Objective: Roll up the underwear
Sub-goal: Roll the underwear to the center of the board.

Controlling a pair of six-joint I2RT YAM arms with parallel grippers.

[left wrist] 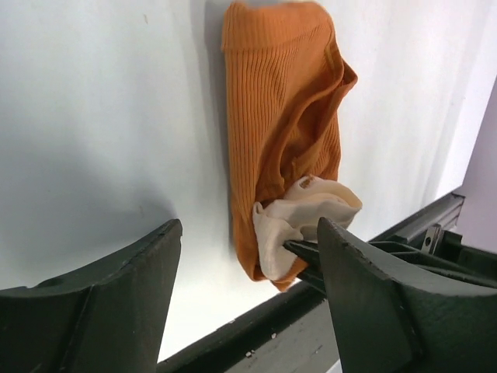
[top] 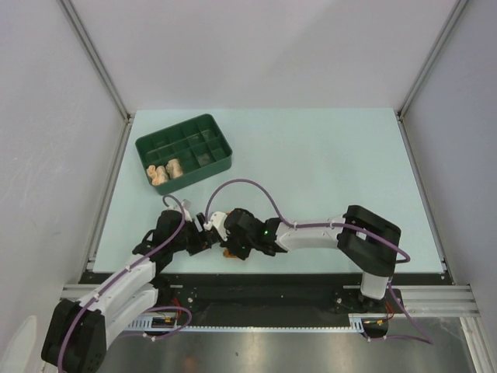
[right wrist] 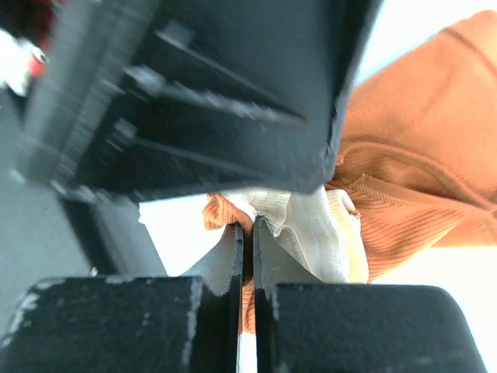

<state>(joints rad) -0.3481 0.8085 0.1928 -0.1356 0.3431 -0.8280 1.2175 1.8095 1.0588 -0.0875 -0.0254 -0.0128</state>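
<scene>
The rust-orange underwear point(left wrist: 279, 116) lies folded into a long strip on the table near the front edge, its cream edging point(left wrist: 307, 210) bunched at the near end. It also shows in the top view point(top: 231, 252) and the right wrist view point(right wrist: 419, 179). My right gripper point(right wrist: 247, 233) is shut on that near end, pinching orange and cream cloth. It also shows in the top view point(top: 233, 241). My left gripper point(left wrist: 248, 264) is open and empty, just left of the strip, also seen from the top point(top: 203, 231). Two pale rolled garments point(top: 165, 170) sit in the tray.
The dark green compartment tray point(top: 203, 132) stands at the back left of the table. The table's dark front rail point(left wrist: 365, 256) runs just in front of the garment's near end. White walls enclose the table on three sides.
</scene>
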